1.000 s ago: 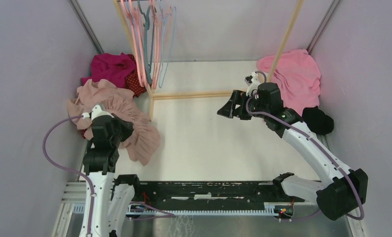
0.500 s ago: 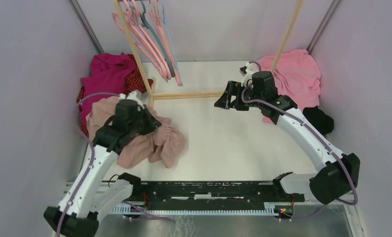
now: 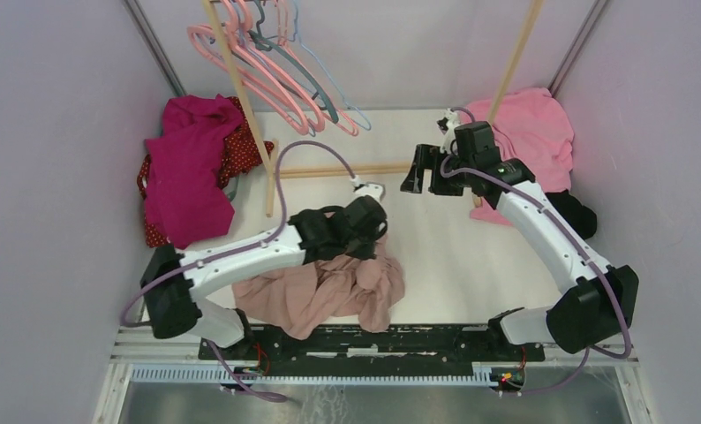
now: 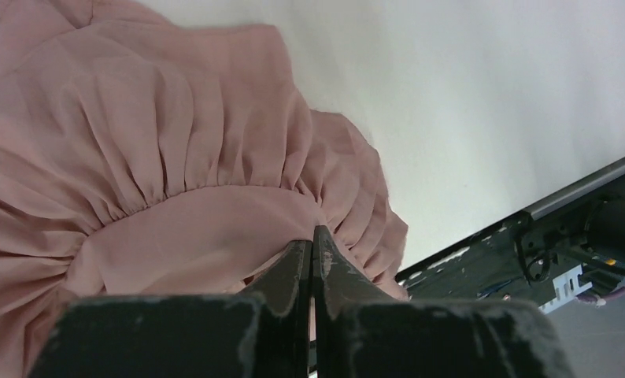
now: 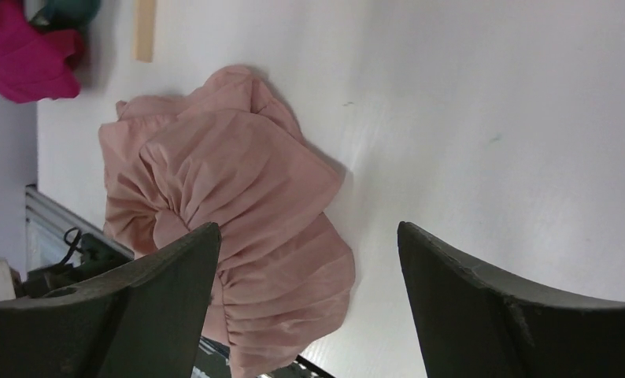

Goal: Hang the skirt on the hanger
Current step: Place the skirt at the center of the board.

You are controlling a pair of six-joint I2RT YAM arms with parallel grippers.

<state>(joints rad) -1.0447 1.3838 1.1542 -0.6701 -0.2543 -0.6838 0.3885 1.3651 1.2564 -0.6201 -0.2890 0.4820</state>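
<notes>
The skirt (image 3: 329, 296) is dusty pink and pleated, lying bunched near the table's front middle. My left gripper (image 3: 369, 231) is shut on its gathered waistband. In the left wrist view the skirt (image 4: 175, 157) fills the left half of the frame and the gripper (image 4: 313, 236) pinches fabric at its tips. Several pink, grey and blue hangers (image 3: 281, 75) hang tilted on the wooden rack at the back left. My right gripper (image 3: 422, 168) hovers open over the table's back middle, holding nothing. Its wrist view shows the gripper (image 5: 309, 228) wide apart, looking down at the skirt (image 5: 231, 189).
A magenta clothes pile (image 3: 188, 159) lies at the back left, a pink garment (image 3: 532, 132) and a black item (image 3: 569, 215) at the right. The rack's base bar (image 3: 347, 170) crosses the table; its posts (image 3: 516, 53) rise at the back. A black rail (image 3: 365, 340) lines the front.
My left arm swung from the left clothes pile to the table's middle, dragging the skirt along. The hangers swung out to the right. My right gripper shifted slightly and stayed open.
</notes>
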